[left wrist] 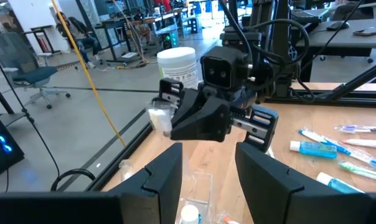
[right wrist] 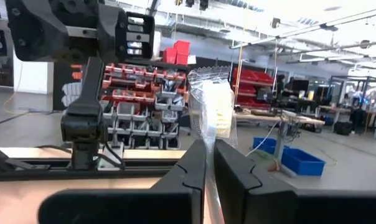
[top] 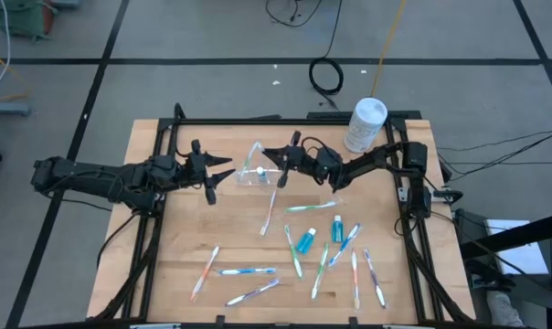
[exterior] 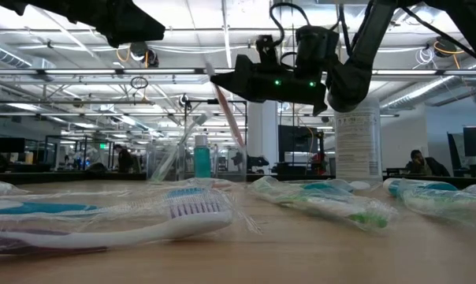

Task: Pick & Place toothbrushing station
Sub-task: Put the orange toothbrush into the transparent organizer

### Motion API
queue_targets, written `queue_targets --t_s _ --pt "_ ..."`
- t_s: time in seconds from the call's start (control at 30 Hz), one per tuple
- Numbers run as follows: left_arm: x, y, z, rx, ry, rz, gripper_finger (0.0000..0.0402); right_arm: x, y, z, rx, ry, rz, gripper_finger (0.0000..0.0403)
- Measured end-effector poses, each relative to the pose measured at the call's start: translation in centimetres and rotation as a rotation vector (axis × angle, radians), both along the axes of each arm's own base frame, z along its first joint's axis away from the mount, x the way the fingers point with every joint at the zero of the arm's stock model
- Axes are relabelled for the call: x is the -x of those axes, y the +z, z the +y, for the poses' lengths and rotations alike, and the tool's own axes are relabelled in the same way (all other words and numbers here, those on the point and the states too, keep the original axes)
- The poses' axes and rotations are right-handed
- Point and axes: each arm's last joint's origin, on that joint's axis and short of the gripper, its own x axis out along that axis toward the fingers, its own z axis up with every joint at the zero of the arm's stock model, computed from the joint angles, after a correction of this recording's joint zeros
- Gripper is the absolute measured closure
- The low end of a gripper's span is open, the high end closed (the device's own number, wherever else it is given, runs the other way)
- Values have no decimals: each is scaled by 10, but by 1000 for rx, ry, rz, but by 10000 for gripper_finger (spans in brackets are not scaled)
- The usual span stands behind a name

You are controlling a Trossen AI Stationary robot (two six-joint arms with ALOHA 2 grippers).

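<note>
Robotics lab, open-plan hall, parts bins [right wrist: 138,99], office chair [left wrist: 42,81], ceiling lights

The whole table [top: 166,274] is seen from directly overhead in the high view. It is viewed level from its surface in the low view, facing the room. From each wrist view, the opposite arm is faced closely. The white canister [top: 366,124] is shared by the high, low and left wrist views.

I see the cup [top: 253,174] mid-worktop [top: 166,274], between my left end effector [top: 223,170] and right end effector [top: 269,155]. The canister [top: 365,124] stands at the far right corner. Toothbrushes [top: 249,271] and small bottles of blue liquid lie scattered nearer me.
</note>
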Motion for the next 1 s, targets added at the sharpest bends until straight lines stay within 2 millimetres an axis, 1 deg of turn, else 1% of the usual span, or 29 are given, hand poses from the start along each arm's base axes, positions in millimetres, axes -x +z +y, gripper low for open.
queue_targets --t_s 0.27,0.33,0.47,0.6,0.83,1.0 --pt "0 3 0 2 5 -35 249 -2 -5 3 -38 15 43 390" --pt "-1 6 0 21 5 -69 249 -3 -9 3 -69 19 81 390" --pt "-1 5 0 47 5 -75 249 -4 -21 2 -151 19 188 390" --pt "-1 5 0 29 3 -68 249 -4 -26 2 -147 11 244 384" --pt "0 4 0 18 3 -50 249 -4 -26 2 -84 -10 255 340" --pt "0 4 0 18 3 -50 249 -2 -27 -3 -110 -182 261 301"
